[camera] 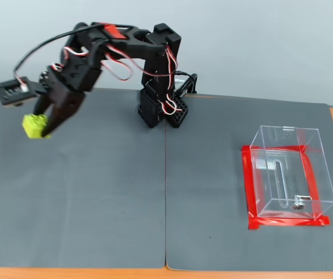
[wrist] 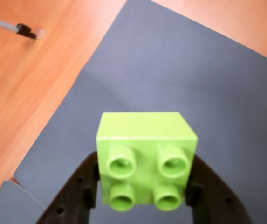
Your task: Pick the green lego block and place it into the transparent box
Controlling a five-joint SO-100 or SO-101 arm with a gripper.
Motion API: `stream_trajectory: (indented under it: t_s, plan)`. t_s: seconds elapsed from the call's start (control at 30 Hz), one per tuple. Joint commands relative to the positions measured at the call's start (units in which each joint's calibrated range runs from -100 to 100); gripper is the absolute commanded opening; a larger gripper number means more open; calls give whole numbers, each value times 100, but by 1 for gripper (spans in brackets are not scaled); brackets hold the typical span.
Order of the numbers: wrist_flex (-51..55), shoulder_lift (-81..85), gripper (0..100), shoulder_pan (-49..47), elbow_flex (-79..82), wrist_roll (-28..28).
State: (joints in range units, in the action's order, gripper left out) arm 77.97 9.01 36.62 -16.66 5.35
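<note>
The green lego block [wrist: 146,156] fills the lower middle of the wrist view, its four studs facing the camera, clamped between two black fingers [wrist: 79,186]. My gripper [wrist: 145,186] is shut on it. In the fixed view the gripper [camera: 43,129] holds the green lego block [camera: 35,126] lifted above the left part of the grey mat. The transparent box [camera: 288,171] stands far to the right on a red tape frame, open at the top, with a small metal fitting inside.
Two dark grey mats [camera: 125,192] cover the wooden table [wrist: 26,93]. The arm's black base [camera: 160,107] stands at the back middle. A grey cable with a black plug [wrist: 25,31] lies on the wood in the wrist view.
</note>
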Motion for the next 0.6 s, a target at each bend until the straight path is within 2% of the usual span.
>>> stream_trajectory:
  t_s: [0.0, 0.57]
  plan:
    - [94, 299, 4, -667, -510, -27]
    - [85, 299, 4, -4151, -772, -22]
